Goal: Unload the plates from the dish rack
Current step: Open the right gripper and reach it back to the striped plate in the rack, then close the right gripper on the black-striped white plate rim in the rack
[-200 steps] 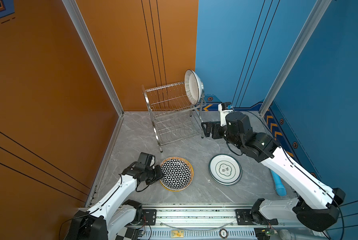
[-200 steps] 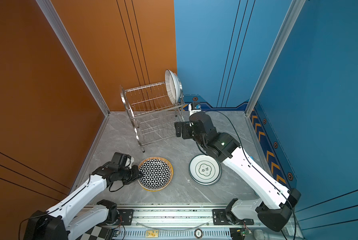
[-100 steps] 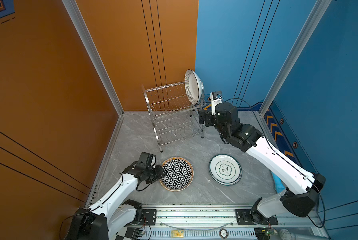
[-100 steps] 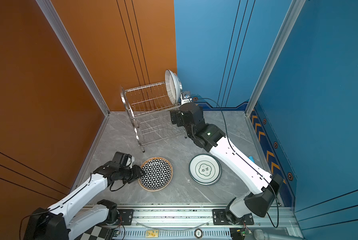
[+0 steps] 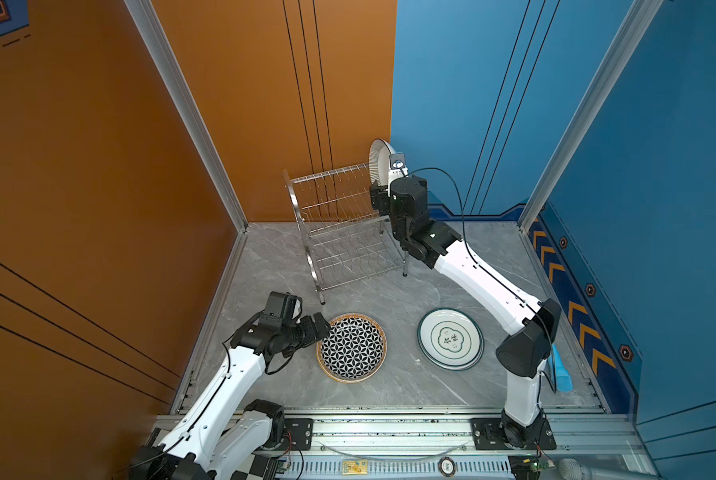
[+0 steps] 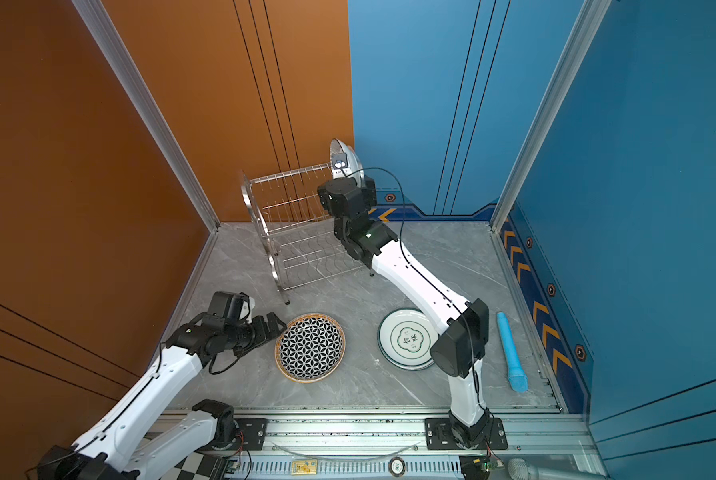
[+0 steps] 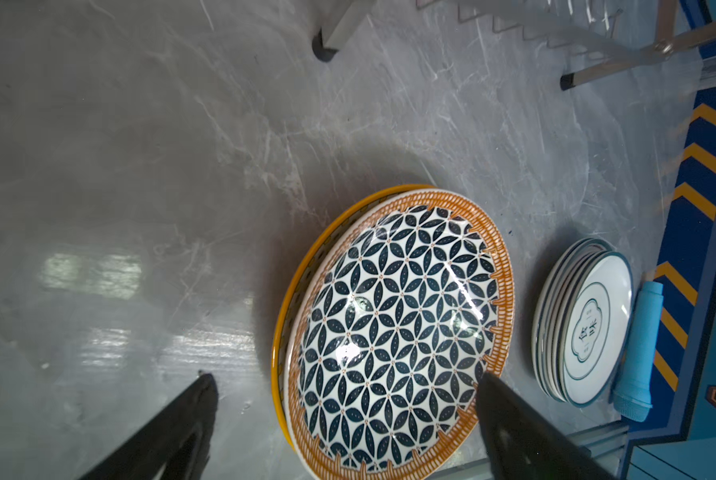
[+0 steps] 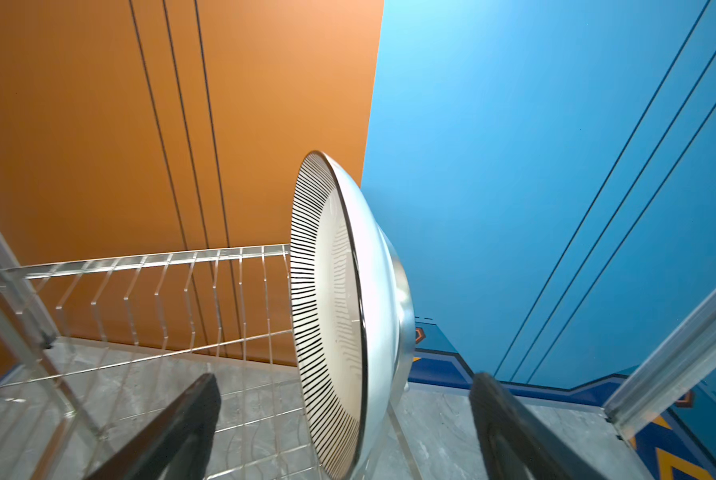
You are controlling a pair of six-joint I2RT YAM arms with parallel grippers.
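"100" on round badge (image 5: 445,468)

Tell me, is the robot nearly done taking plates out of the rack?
Nearly. Done: two piles sit on the table, one topped by the flower plate, one of teal-rimmed plates. In hand: the right claw is open around the striped plate, not gripping; the left claw is open by the flower plate. Left: only that striped plate is in the dish rack.

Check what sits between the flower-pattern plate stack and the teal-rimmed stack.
Nothing: only bare grey tabletop separates the flower-pattern plates from the teal-rimmed plates, as shown in both top views and the left wrist view.
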